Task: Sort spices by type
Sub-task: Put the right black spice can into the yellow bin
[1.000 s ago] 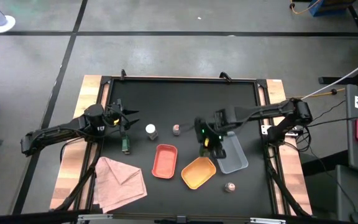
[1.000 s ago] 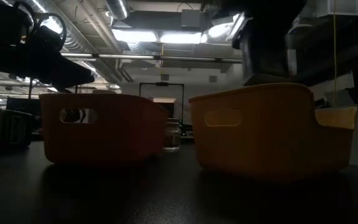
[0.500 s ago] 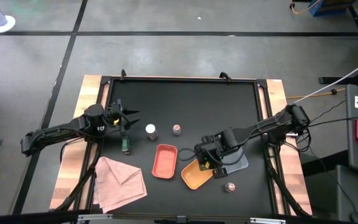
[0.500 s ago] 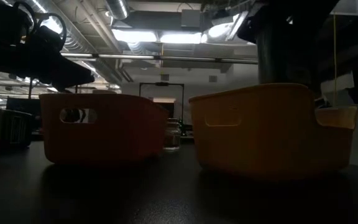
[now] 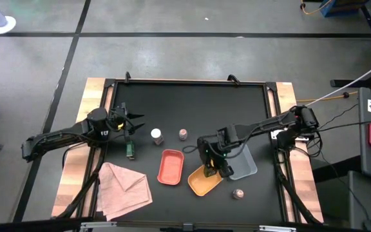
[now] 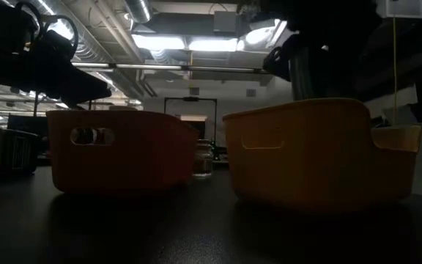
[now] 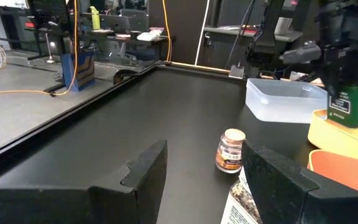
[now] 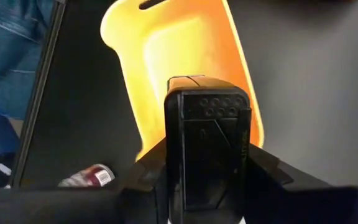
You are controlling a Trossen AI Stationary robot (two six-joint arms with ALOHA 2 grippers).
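Observation:
My right gripper (image 5: 212,161) is shut on a dark grey-green jar (image 8: 207,149) above the yellow tray (image 5: 200,182). My left gripper (image 7: 204,180) is open and waits near the table's left side, holding nothing. A second dark grey-green jar (image 5: 130,151) stands on the table just near of it. The white-capped jar (image 5: 156,135) and a pinkish-brown jar (image 5: 183,134) stand on their bases far of the red tray (image 5: 171,166). Another pinkish-brown jar (image 5: 238,193) lies near of the grey tray (image 5: 242,162). My right gripper pinches the dark grey-green jar between its two fingers (image 8: 149,169), one on each side wall (image 8: 174,155). It comes from above, pointing down. The jar hangs upright below the fingers (image 7: 348,104), lifted clear, its lower end over the yellow tray's rim (image 7: 337,134).
Red, yellow and grey trays sit side by side in the near middle of the black mat. A pink cloth (image 5: 122,187) lies at the near left. The mat far of the jars is bare. A person's blue trousers (image 8: 14,50) show beyond the table.
My right gripper has carried the dark grey-green jar from beside the grey tray toward the table's near edge, until it hangs over the yellow tray, and its wrist has turned on the way. It has stayed shut on the jar.

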